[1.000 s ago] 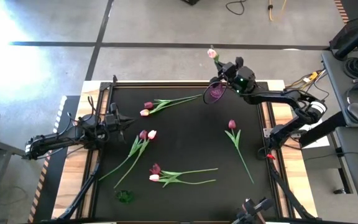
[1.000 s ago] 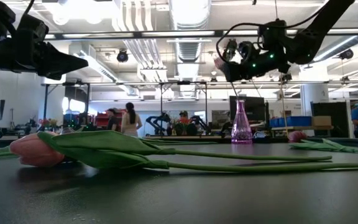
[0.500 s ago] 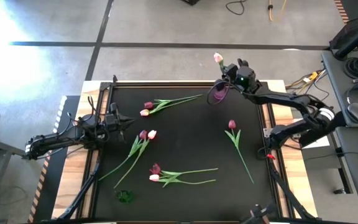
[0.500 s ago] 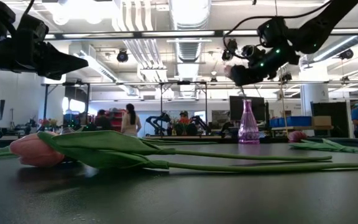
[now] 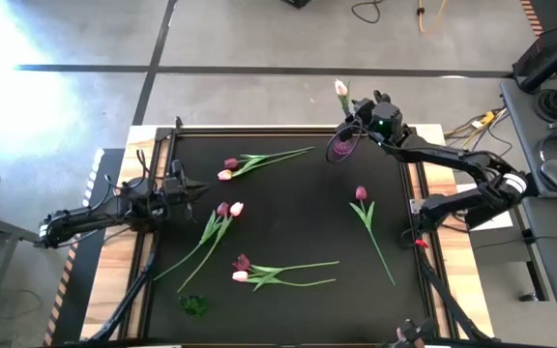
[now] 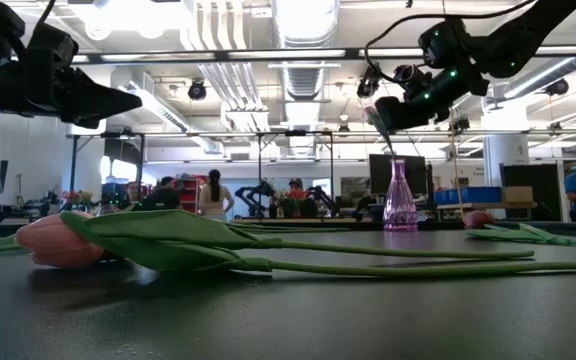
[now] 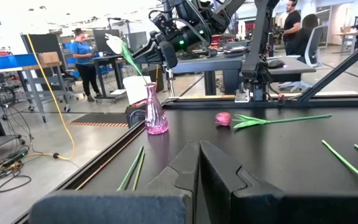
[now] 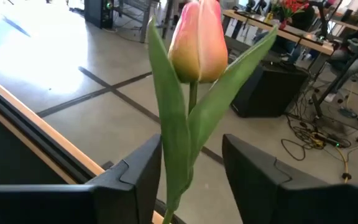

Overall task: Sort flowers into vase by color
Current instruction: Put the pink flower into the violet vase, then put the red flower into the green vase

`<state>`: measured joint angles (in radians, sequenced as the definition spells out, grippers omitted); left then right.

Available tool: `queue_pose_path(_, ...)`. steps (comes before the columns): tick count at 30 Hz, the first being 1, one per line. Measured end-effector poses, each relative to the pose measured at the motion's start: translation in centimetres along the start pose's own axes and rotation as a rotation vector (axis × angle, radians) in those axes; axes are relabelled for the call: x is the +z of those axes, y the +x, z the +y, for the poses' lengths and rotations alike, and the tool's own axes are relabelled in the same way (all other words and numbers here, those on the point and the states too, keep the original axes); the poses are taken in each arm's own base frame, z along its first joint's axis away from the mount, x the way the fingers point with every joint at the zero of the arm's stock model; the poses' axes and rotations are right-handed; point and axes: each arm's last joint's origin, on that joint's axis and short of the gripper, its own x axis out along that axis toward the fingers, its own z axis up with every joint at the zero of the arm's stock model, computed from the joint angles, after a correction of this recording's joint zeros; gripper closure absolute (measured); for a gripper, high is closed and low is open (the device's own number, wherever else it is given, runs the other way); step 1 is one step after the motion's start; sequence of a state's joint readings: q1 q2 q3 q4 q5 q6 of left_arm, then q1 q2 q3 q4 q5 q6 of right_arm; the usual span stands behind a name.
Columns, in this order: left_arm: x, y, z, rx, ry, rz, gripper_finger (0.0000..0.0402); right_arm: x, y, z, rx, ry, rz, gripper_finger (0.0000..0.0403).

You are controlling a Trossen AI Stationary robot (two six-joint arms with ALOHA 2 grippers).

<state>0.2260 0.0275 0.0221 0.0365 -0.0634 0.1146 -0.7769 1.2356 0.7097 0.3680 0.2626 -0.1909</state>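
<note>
A pale pink tulip (image 8: 197, 40) stands with its stem in the purple glass vase (image 5: 339, 147) at the table's far right; its head (image 5: 340, 88) leans out beyond the far edge. My right gripper (image 8: 191, 180) hangs above the vase (image 6: 399, 198), open, one finger on each side of the tulip's stem and leaves. My left gripper (image 5: 193, 193) waits shut over the table's left side. Several pink and magenta tulips lie flat on the black mat: pairs (image 5: 228, 169), (image 5: 228, 209), (image 5: 242, 268) and a single magenta one (image 5: 361, 193). My right gripper has its fingers apart around the tulip below the head. One long leaf (image 8: 169, 155) lies close against one finger (image 8: 138, 171); I cannot tell whether they touch. The tulip stands upright in the vase.
A small green glass piece (image 5: 194, 304) sits near the table's front left. The mat's wooden border (image 5: 424, 193) runs along the right side. A desk with equipment (image 5: 549, 106) stands past the right edge. People move about in the room behind (image 6: 208, 192).
My right gripper has opened around the pale tulip, rising a little and shifting toward the table's right edge. The tulip stays upright with its stem in the purple vase.
</note>
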Motion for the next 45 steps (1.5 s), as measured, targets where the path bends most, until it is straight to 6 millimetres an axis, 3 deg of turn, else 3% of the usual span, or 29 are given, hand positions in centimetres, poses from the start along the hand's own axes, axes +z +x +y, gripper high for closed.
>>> queue_pose_path(18,0.3,0.0,0.0,0.004,-0.002,-0.034,0.0401,0.5,-2.5,-0.4,0.083,-0.022,0.073,0.0234)
queue_pose_path(33,0.9,-0.1,-0.1,-0.08,-0.029,-0.078,0.0401,1.8,-4.3,-0.1,0.111,-0.043,0.008,0.0329)
queue_pose_path(41,4.5,-1.1,0.3,-0.085,-0.047,-0.008,0.0401,1.8,-5.1,-0.3,0.115,-0.042,0.025,0.0335)
queue_pose_path(45,4.7,-0.6,0.3,-0.088,-0.053,0.014,0.0401,1.9,-5.7,-0.5,0.12,-0.066,0.039,0.0335)
